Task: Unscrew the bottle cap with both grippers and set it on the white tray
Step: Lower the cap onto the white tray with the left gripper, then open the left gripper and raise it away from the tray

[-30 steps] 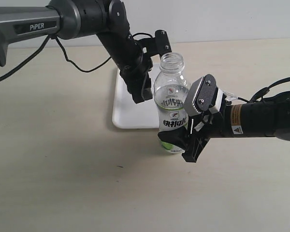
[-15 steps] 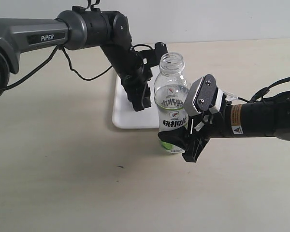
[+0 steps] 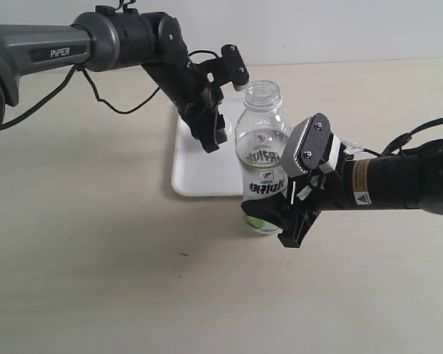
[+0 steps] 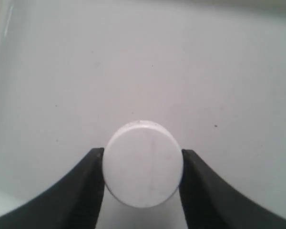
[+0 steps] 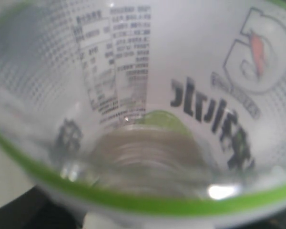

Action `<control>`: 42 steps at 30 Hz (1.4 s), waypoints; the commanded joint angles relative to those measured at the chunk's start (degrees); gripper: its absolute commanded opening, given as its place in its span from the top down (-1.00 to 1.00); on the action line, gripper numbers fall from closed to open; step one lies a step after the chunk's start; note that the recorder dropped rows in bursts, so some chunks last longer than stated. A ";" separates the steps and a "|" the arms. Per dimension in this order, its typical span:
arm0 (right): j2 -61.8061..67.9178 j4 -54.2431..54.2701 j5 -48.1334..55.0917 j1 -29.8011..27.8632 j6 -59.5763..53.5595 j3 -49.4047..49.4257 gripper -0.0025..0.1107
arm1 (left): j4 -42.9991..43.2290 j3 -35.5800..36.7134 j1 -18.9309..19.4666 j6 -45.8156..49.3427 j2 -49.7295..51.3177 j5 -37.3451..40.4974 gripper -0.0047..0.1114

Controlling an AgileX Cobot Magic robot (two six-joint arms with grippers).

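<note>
While the right claw (image 3: 275, 217) is clamped round the lower, labelled body of the bottle (image 3: 261, 140), the near part of the scene is secure. The bottle stands upright on the tabletop (image 3: 96, 280), long axis vertical, just beside the near edge of the white tray (image 3: 196, 177). Its neck is open, with no cap on it. The right wrist view is filled by the label at close range, consistent with a firm hold.

Farther back, the left claw (image 3: 215, 141) hangs over the tray, pointing down at it. The left wrist view shows the bottle cap (image 4: 143, 169) seated between the two black fingers (image 4: 83, 193). Both touch its side, its flat top faces the camera, and bare tray surface lies all round it. The claw is therefore closed on the cap. Whether the cap's underside touches the tray or rides just above it cannot be determined.

Assessment: unscrewing is done and only the placing is outstanding. The governing relation is vertical, since the tray lies straight below the cap, inside the rim. The left arm alone is positioned to finish. A short descent and release should suffice. Risk: a cap released too high may roll.
</note>
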 commanded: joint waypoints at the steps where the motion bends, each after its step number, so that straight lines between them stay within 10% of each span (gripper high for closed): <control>1: 0.45 -1.42 3.79 -0.17 0.09 0.08 0.96 | -1.41 -0.38 0.07 0.31 0.82 -0.82 0.92; 6: 0.45 -1.07 3.79 -0.17 0.07 0.08 0.96 | -1.41 -0.38 0.07 -0.18 2.82 -1.88 0.87; 16: 0.45 -0.94 3.79 -0.17 0.07 0.08 0.96 | -1.41 -0.38 0.07 -1.64 3.05 -3.68 -0.10; 26: 0.45 -0.94 3.79 -0.17 0.07 0.08 0.96 | -1.41 -0.38 0.07 -4.71 1.54 -2.77 -0.20; 31: 0.45 -0.94 3.79 -0.17 0.07 0.08 0.96 | 0.04 -0.38 0.07 -6.22 -1.00 0.89 -0.09; 38: 0.45 -0.94 2.98 -0.17 0.07 0.08 0.96 | 2.13 -0.38 0.07 -9.03 -5.83 10.60 0.91; 42: 0.45 -0.94 2.45 -0.17 0.07 0.20 0.93 | 2.13 -0.38 0.69 -15.29 -8.72 14.01 0.92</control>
